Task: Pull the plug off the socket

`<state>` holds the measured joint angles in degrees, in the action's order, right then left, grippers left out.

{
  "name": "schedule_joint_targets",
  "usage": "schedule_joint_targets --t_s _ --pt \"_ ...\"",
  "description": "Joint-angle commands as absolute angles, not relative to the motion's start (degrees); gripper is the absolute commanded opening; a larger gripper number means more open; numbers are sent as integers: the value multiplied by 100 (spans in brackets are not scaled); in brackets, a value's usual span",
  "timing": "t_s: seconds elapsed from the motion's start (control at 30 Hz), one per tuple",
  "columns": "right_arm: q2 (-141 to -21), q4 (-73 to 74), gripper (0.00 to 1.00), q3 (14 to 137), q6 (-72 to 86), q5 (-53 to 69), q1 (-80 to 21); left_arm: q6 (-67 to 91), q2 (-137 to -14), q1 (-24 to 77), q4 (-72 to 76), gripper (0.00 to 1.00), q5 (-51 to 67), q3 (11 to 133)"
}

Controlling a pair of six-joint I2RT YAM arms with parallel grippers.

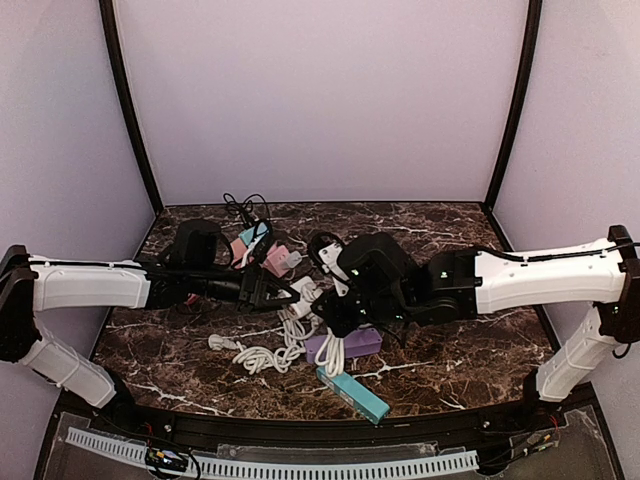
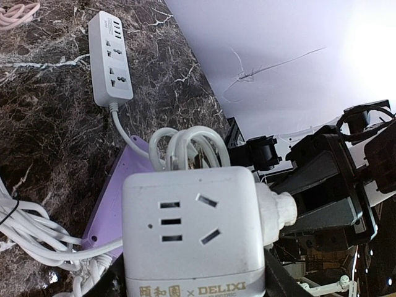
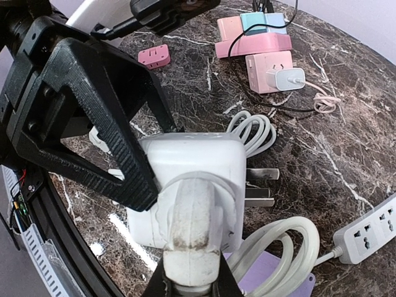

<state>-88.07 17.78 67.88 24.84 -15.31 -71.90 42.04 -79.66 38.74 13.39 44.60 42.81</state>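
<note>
Right wrist: plug in right gripper

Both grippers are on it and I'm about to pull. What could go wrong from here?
1. The right gripper pinches the white plug near its cable end, so it may slip off instead of unseating it.
2. The left gripper holds the cube socket by two sides only, so the cube could twist.
3. The coiled cable could drag across the purple strip.

Dark, white-veined marble table enclosed by plain lilac walls at 9, 12 and 3 o'clock, with black posts at 11 and 1 o'clock.
</note>
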Motion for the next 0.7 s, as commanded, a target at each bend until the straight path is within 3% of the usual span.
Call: schedule_joint_targets --t_s 0.0,0.33,0.67 --pt "-8565 1928 0 7042 2948 -1837 -7056 3994 -7873 3627 1219 1 4303 4116" --pt "-8276 1897 0 6604 3924 -1037 -6230 3173 -7448 3638 865 1 4838 4166" --pt "-8037 1218 0 6260 3055 -991 -6465 3362 -7494 3623 472 1 4288 4276"
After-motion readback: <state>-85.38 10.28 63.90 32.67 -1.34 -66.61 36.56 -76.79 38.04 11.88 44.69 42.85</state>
